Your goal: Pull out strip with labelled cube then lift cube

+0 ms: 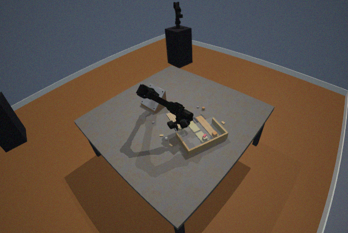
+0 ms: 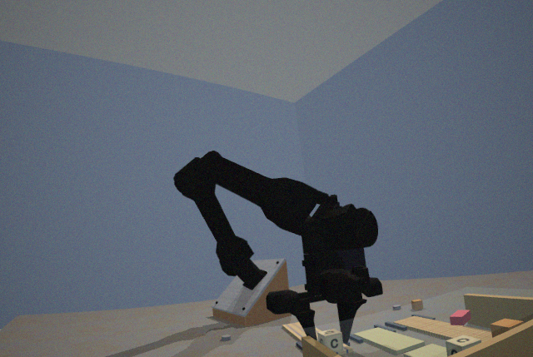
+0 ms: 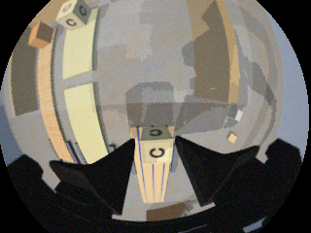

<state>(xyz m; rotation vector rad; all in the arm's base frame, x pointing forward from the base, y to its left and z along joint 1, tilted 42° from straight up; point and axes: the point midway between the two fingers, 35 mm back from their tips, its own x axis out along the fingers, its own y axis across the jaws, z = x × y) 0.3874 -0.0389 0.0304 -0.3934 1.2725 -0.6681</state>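
Note:
My gripper (image 1: pixel 179 129) (image 2: pixel 329 339) (image 3: pixel 155 140) is partly open, its fingers on either side of a cream cube marked C (image 2: pixel 333 342) (image 3: pixel 156 151), with small gaps at its sides in the wrist view. The cube sits on the pale strip with blue lines (image 1: pixel 171 117) (image 2: pixel 295 330) (image 3: pixel 153 184), whose visible part shows no break. A pale green strip lies in two pieces (image 1: pixel 193 126) (image 3: pixel 80 46), with a gap between; another C cube (image 1: pixel 204 138) (image 2: pixel 462 343) (image 3: pixel 72 14) is on its far piece. A plain orange-tan strip (image 1: pixel 204 124) (image 2: pixel 435 327) (image 3: pixel 48 92) lies beyond.
A wooden-walled tray (image 1: pixel 207 143) (image 3: pixel 234 73) borders the strips' far ends. An orange block (image 1: pixel 214 133) (image 3: pixel 40 35) is at the orange-tan strip's end. A pink block (image 1: pixel 204 135) (image 2: pixel 460 316) is nearby. Dark guide rails flank the strips. Small loose blocks and a sloped grey-topped box (image 2: pixel 258 280) stand outside.

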